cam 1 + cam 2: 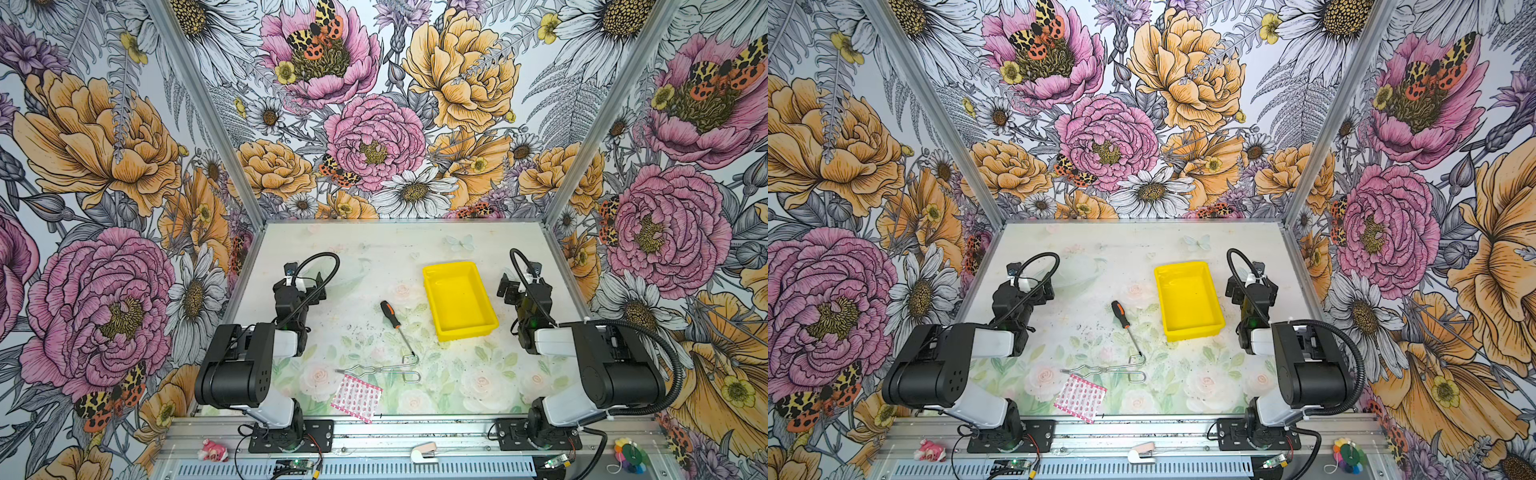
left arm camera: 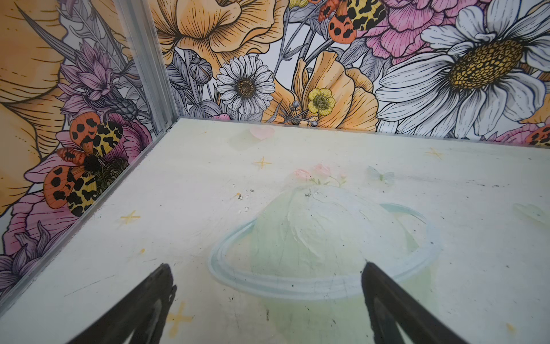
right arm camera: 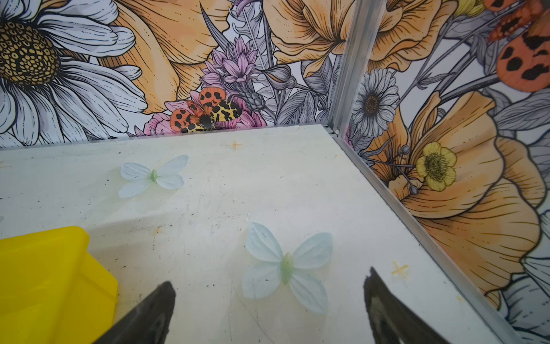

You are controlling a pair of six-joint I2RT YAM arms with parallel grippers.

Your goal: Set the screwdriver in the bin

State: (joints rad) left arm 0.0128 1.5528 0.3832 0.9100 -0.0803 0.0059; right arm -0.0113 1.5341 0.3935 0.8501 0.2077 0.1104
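On desk [image 1: 374, 257], near bin [image 1: 459, 297]: screwdriver [image 1: 398, 328] lying loose; left claw [image 2: 266, 268] and right claw [image 3: 269, 280] spread wide (nothing held).

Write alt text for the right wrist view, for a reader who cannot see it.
The right gripper hangs open and empty over the pale table, its two black fingertips wide apart. A corner of the yellow bin shows beside one fingertip; faded butterfly prints mark the table, and floral walls meet at a metal corner post behind.
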